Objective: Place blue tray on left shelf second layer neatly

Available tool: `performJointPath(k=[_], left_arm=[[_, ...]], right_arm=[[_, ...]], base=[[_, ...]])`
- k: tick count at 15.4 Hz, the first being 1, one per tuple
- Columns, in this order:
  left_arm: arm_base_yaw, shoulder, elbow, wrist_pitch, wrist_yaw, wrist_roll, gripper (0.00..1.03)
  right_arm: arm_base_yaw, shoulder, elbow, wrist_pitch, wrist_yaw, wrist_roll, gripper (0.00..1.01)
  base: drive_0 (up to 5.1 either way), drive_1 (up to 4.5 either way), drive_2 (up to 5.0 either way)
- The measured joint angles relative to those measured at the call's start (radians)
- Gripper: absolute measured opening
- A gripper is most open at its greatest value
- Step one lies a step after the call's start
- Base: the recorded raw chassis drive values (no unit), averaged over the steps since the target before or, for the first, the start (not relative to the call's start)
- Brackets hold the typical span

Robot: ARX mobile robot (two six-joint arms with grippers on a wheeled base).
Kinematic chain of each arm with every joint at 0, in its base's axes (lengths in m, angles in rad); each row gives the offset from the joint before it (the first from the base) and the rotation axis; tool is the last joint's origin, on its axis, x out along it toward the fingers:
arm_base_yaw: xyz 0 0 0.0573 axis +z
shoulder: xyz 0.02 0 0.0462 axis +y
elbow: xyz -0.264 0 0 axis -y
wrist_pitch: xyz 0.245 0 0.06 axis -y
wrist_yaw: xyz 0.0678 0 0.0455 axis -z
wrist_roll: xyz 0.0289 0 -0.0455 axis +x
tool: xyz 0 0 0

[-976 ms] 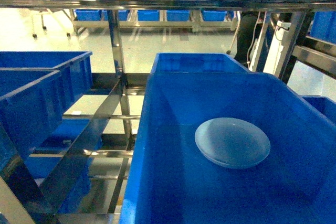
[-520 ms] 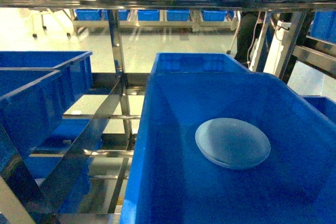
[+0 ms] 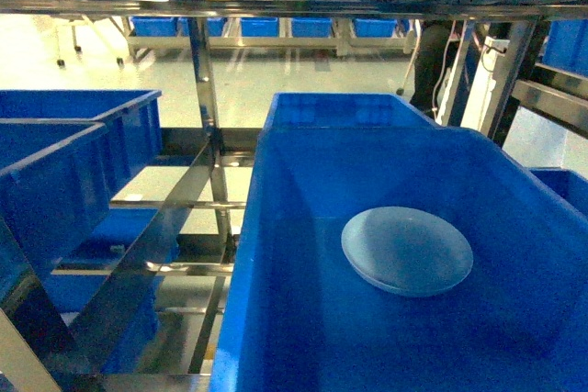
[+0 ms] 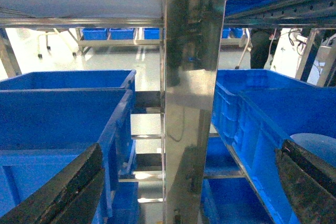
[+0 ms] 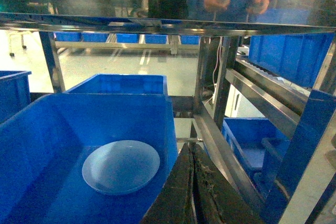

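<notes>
Blue tray (image 3: 407, 250): lies flat on the floor of a deep dark-blue crate (image 3: 276, 254), right of the crate's middle, touching none of its walls; nothing holds it.
Blue tray from the right wrist view (image 5: 121, 166): below and to the left of the right jaws, apart from them, inside the same crate.
Blue tray from the left wrist view (image 4: 317, 148): only a pale edge shows, just behind the right-hand finger of the left jaws, low in the crate.
Left jaws (image 4: 184, 182): spread wide, one dark finger at each lower corner of the view, nothing between them; a shiny steel post (image 4: 190, 98) stands straight ahead in the gap.
Right jaws (image 5: 193, 192): the two dark fingers lie pressed together with no gap, nothing held; they point at the crate's right wall and a steel rail beside it.
Left shelf second layer (image 3: 175, 204): flat steel crossbars and rails left of the crate that holds the tray; another dark-blue crate (image 3: 64, 172) sits at its far left.
Head view: neither jaws appear.
</notes>
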Motion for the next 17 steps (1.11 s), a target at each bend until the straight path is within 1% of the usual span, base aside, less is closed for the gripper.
performJointPath(k=[4, 5, 6, 7, 8, 14, 15, 16, 17], left_arm=[[0.0, 0.0, 0.0, 0.0, 0.0, 0.0, 0.98], [0.0, 0.0, 0.0, 0.0, 0.0, 0.0, 0.98], [0.0, 0.0, 0.0, 0.0, -0.002, 0.0, 0.98], [0.0, 0.0, 0.0, 0.0, 0.0, 0.0, 0.98], [0.0, 0.0, 0.0, 0.001, 0.0, 0.0, 0.98], [0.0, 0.0, 0.0, 0.001, 0.0, 0.0, 0.98], [0.0, 0.0, 0.0, 0.001, 0.0, 0.0, 0.98], [0.0, 0.0, 0.0, 0.001, 0.0, 0.0, 0.98], [0.0, 0.0, 0.0, 0.001, 0.0, 0.0, 0.98]], right_arm=[[0.0, -0.074, 0.0, -0.077, 0.0, 0.002, 0.02], [0.0, -0.153, 0.001, -0.2, 0.0, 0.002, 0.02], [0.0, -0.22, 0.001, -0.256, 0.0, 0.002, 0.02], [0.0, -0.24, 0.003, -0.229, -0.001, 0.002, 0.02], [0.0, -0.238, 0.0, -0.258, 0.001, 0.002, 0.02], [0.0, -0.238, 0.0, -0.251, 0.0, 0.003, 0.02], [0.0, -0.238, 0.0, -0.251, 0.0, 0.002, 0.07], [0.0, -0.239, 0.0, -0.251, 0.0, 0.002, 0.2], [0.0, -0.239, 0.0, -0.251, 0.0, 0.002, 0.27]], base=[[0.0, 0.0, 0.0], [0.0, 0.0, 0.0], [0.0, 0.0, 0.0], [0.0, 0.0, 0.0], [0.0, 0.0, 0.0], [0.0, 0.0, 0.0], [0.0, 0.0, 0.0], [0.0, 0.0, 0.0], [0.0, 0.0, 0.0]])
